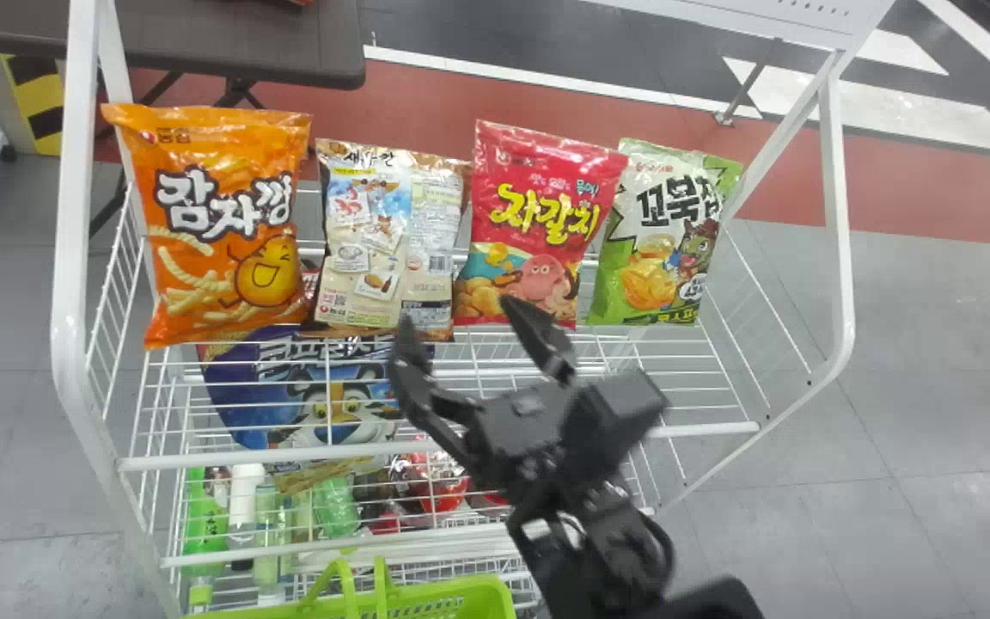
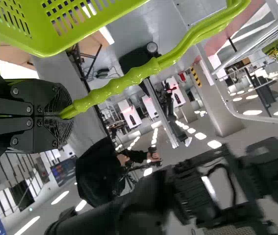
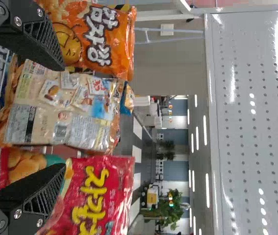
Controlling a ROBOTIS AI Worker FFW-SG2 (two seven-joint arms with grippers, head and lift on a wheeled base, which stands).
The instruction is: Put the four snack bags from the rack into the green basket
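Note:
My right gripper [image 1: 479, 331] stands open in front of the rack's top shelf, near the beige bag [image 1: 388, 241] and the red bag [image 1: 538, 219]. An orange bag [image 1: 220, 223] stands at the left and a green bag [image 1: 663, 236] at the right. In the right wrist view my right gripper [image 3: 60, 117] has its fingers apart, the beige bag [image 3: 63, 105] between them, ungripped. Below the rack's front is the green basket [image 1: 452, 597]. My left gripper [image 2: 63, 113] is shut on the handle [image 2: 124, 77] of the green basket [image 2: 94, 17].
The white rack [image 1: 839, 215] frames the bags with side posts. On lower shelves are a blue bag [image 1: 314, 404], green bottles [image 1: 203, 524] and red packages [image 1: 435, 481]. A dark table [image 1: 246, 43] stands behind at the left.

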